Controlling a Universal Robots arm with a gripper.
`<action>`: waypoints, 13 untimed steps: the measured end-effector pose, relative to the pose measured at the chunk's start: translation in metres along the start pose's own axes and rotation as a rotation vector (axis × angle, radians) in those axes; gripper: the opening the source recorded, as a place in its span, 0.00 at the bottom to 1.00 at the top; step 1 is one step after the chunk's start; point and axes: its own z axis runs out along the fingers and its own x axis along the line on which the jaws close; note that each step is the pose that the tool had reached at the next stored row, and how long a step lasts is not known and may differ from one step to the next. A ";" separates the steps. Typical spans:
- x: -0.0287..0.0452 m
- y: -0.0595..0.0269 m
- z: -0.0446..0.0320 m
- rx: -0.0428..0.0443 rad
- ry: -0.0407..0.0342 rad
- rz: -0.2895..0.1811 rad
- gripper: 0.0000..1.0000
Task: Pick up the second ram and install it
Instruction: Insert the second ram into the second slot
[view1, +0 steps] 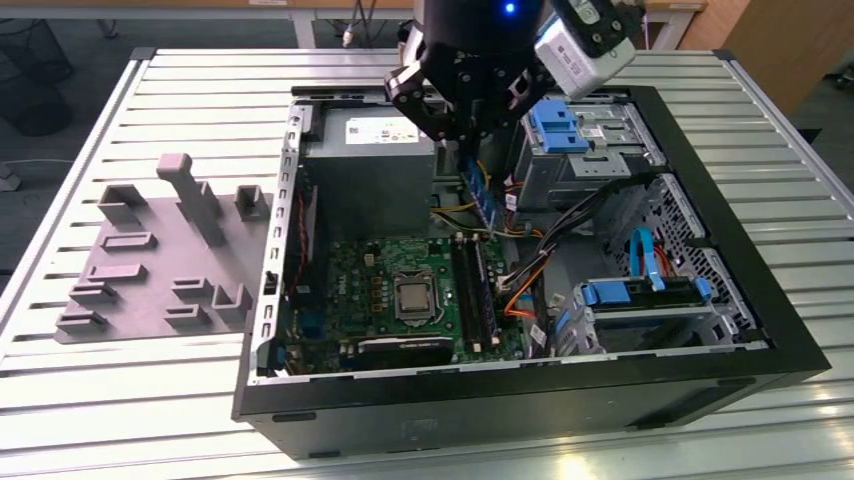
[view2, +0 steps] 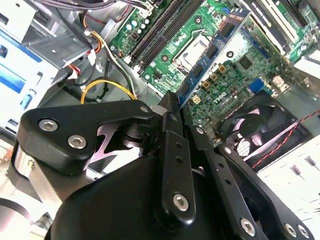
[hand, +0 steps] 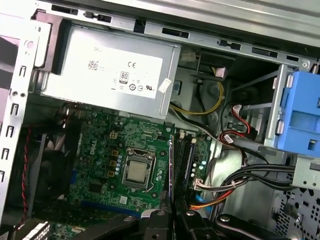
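Observation:
My gripper (view1: 467, 140) hangs over the open computer case, shut on the second ram (view1: 481, 195), a thin blue-green stick held on edge below the fingers. In the second wrist view the ram (view2: 213, 52) runs out from the shut gripper (view2: 172, 100) with its row of dark chips showing, above the green motherboard (view2: 235, 70). In the first wrist view the ram (hand: 172, 170) appears edge-on as a thin line beside the long black memory slots (hand: 188, 155). The stick hovers above the slots (view1: 477, 290) near their far end, apart from them.
A grey power supply (view1: 367, 160) fills the case's far corner. Blue drive cages (view1: 561, 130) and cable bundles (view1: 547, 240) sit at the exterior view's right. The processor socket (view1: 414, 297) lies beside the slots. A grey fixture plate (view1: 160, 250) rests on the slatted table (view1: 174, 390).

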 end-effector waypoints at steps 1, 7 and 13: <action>0.0000 0.0000 0.0000 0.0008 0.0001 0.015 0.14; 0.0000 0.0000 0.0002 0.0050 0.0004 0.104 0.14; 0.0000 0.0000 0.0003 0.0065 0.0006 0.152 0.14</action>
